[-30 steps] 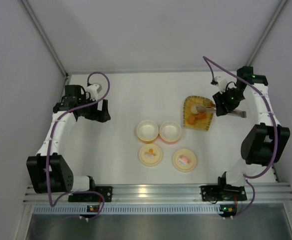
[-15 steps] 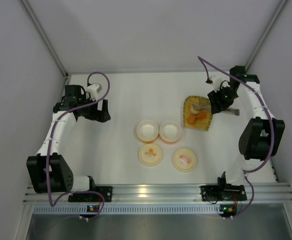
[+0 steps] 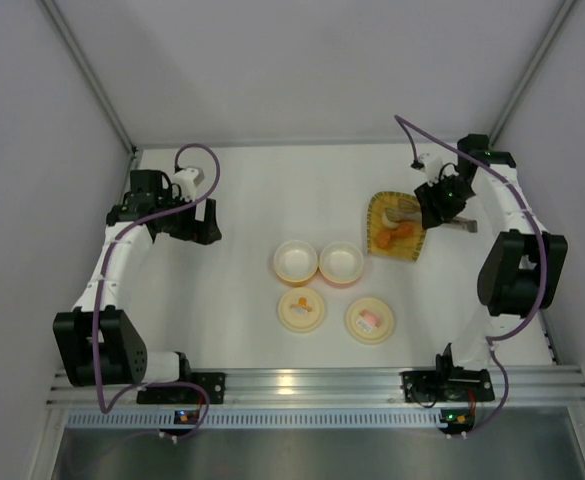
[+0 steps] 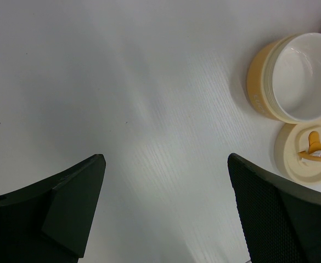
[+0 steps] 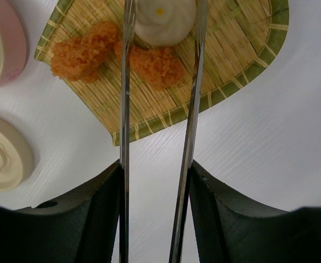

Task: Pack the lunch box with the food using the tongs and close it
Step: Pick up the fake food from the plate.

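Observation:
My right gripper (image 3: 440, 203) (image 5: 156, 170) is shut on the grey metal tongs (image 5: 125, 109) (image 3: 462, 226), one slim arm pressed against each finger. The tong arms reach out over the woven yellow tray (image 5: 242, 60) (image 3: 384, 246) and pass on either side of the whitish ball (image 5: 164, 19). Two orange-tan chunks (image 5: 83, 49) (image 5: 157, 64) lie beside the ball. The lunch box stands open mid-table: a cream-yellow tub (image 3: 295, 260) (image 4: 292, 76) and a pink tub (image 3: 339, 263) (image 5: 1, 44). Their two lids (image 3: 301, 308) (image 3: 369, 320) lie in front of them. My left gripper (image 3: 200, 225) (image 4: 165, 159) hangs open over bare table, left of the tubs.
The white table (image 3: 242, 190) is closed in by grey walls at the left, back and right. A metal rail (image 3: 312, 382) with the arm bases runs along the near edge. The lid with an orange picture (image 4: 311, 153) lies close to the cream-yellow tub.
The right arm has shifted a little left and back, carrying the tongs further over the tray. The left arm has not moved.

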Robot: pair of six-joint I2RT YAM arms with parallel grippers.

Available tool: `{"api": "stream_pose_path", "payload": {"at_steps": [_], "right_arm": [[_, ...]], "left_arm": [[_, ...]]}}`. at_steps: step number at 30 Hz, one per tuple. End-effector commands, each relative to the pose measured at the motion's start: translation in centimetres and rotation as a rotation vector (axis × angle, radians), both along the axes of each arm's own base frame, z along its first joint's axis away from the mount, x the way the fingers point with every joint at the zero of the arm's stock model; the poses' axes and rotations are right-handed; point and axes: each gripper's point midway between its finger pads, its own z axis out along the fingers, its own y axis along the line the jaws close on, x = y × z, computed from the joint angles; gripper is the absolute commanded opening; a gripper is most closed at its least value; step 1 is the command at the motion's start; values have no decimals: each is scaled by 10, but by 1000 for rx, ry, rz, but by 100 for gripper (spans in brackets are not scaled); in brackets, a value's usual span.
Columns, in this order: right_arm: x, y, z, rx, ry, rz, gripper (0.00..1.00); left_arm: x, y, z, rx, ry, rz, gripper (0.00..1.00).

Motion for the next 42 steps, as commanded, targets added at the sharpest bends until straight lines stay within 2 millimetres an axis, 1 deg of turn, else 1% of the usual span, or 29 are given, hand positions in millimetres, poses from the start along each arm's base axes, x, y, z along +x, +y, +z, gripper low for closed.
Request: {"api": "stream_pose_path", "payload": {"at_steps": [1,5,12,19,23,26,27,33,35,36,38,39,42], "right_arm": [[8,11,2,14,-33,29,48],[4,12,3,15,-32,37,49],[-4,15,-2,32,-5,46,50],[0,11,-4,11,-14,39,49],[2,9,-2,0,-26,35,42],[3,8,4,-8,-45,36,37],[4,8,7,-10,-54,37,34],[3,7,25,-16,-99,41,27],[4,10,38,0,-131,36,24],[5,10,39,-1,-137,36,23],[6,13,48,13,-159,31,20],[8,14,54,21,-174,29,18],[11,17,66,40,-201,24,16]], "left_arm": [[7,0,11,0,-35,-7,98],[7,-1,10,-4,-31,-7,98],[9,-2,13,-14,-36,-6,98],[9,-3,13,-21,-29,-6,98],[10,-3,13,-24,-28,-5,98],[10,-3,12,-24,-26,-5,98],[10,-3,12,-24,-26,-5,98],[13,-4,13,-30,-28,-4,98],[13,-4,16,-31,-33,-3,98],[13,-4,16,-31,-33,-2,98],[13,-4,17,-31,-36,-1,98],[12,-4,17,-29,-36,0,98],[12,-3,17,-23,-36,2,98]]}}
